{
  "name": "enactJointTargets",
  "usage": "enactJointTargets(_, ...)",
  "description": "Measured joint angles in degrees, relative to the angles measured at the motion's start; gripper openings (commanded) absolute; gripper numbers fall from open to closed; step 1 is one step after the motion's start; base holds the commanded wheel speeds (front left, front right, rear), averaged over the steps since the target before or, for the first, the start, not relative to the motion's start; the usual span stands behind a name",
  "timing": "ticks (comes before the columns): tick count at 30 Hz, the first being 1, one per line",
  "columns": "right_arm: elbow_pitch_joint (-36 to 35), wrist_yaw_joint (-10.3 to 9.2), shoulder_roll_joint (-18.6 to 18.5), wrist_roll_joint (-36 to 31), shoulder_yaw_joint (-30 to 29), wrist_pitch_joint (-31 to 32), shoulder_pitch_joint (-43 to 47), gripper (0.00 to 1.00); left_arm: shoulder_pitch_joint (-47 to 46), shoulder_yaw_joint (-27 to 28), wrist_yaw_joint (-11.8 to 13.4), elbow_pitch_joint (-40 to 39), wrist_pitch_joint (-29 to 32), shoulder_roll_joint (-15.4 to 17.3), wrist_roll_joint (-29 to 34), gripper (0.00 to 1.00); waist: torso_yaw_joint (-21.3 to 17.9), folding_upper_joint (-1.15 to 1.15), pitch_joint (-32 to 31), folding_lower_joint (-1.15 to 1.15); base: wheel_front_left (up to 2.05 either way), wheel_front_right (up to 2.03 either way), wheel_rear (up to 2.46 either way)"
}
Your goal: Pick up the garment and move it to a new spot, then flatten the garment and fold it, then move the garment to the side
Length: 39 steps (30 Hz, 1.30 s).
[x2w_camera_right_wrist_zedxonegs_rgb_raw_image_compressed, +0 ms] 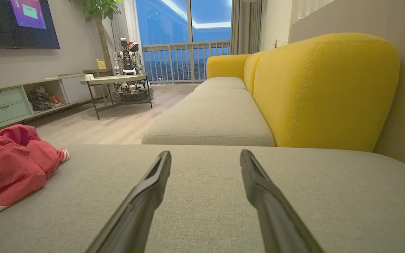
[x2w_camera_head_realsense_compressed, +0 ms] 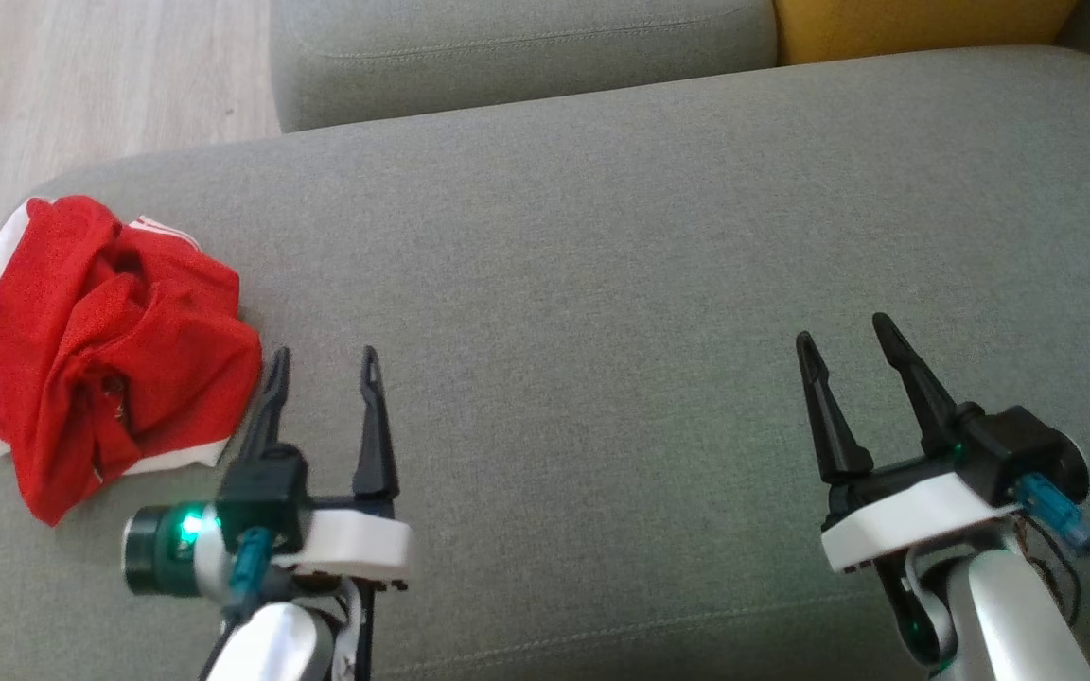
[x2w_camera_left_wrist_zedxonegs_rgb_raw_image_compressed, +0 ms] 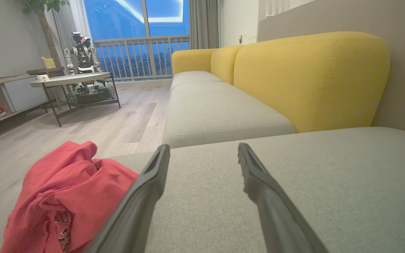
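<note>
A red garment (x2w_camera_head_realsense_compressed: 100, 345) with white trim lies crumpled in a heap at the left end of the grey sofa cushion (x2w_camera_head_realsense_compressed: 621, 265). It appears low on the left in the left wrist view (x2w_camera_left_wrist_zedxonegs_rgb_raw_image_compressed: 65, 196) and at the left edge in the right wrist view (x2w_camera_right_wrist_zedxonegs_rgb_raw_image_compressed: 11, 165). My left gripper (x2w_camera_head_realsense_compressed: 323, 357) stands open just to the right of the heap, its left finger close beside the cloth. Far to the right, my right gripper (x2w_camera_head_realsense_compressed: 846, 331) is open over bare cushion. Both hold nothing.
A second grey seat cushion (x2w_camera_head_realsense_compressed: 517, 57) and a yellow backrest (x2w_camera_head_realsense_compressed: 914, 24) lie beyond. Wooden floor (x2w_camera_head_realsense_compressed: 81, 76) runs past the cushion's left end. A low table (x2w_camera_left_wrist_zedxonegs_rgb_raw_image_compressed: 70, 79) and a media shelf (x2w_camera_right_wrist_zedxonegs_rgb_raw_image_compressed: 16, 102) stand across the room.
</note>
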Motion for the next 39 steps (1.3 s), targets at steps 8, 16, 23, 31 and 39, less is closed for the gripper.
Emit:
enactJointTargets(8,2.16,0.0,-0.02,2.78,0.03,-1.34,0.0,1.0,3.93,6.47,-5.0,2.81,-1.26,-4.42,1.66,1.0,0.06,0.0,-0.12,0.0,0.0,0.0,0.0)
enactJointTargets(16,3.63,0.0,-0.04,0.64,-0.43,-2.08,-0.15,1.0,5.37,12.33,-10.02,4.34,-1.78,-7.98,7.19,1.0,0.17,0.0,-0.1,0.0,0.0,0.0,0.0)
enactJointTargets(23,4.82,0.0,-0.08,4.1,-0.68,-2.08,-0.7,1.0,5.69,15.61,-12.74,5.49,-1.78,-10.03,8.38,1.0,0.24,0.0,-0.18,0.0,0.0,0.0,0.0)
enactJointTargets(31,5.09,0.0,-0.08,4.05,-0.63,-2.08,-0.82,1.0,5.95,17.78,-15.25,6.86,-1.78,-11.45,9.8,1.0,0.24,0.0,-0.07,0.0,0.0,0.0,0.0)
enactJointTargets(39,4.26,0.0,-0.1,4.16,-0.24,-2.08,-0.82,1.0,6.11,18.35,-16.27,7.39,-1.78,-11.98,10.39,1.0,1.7,0.0,0.46,0.0,0.0,0.0,0.0)
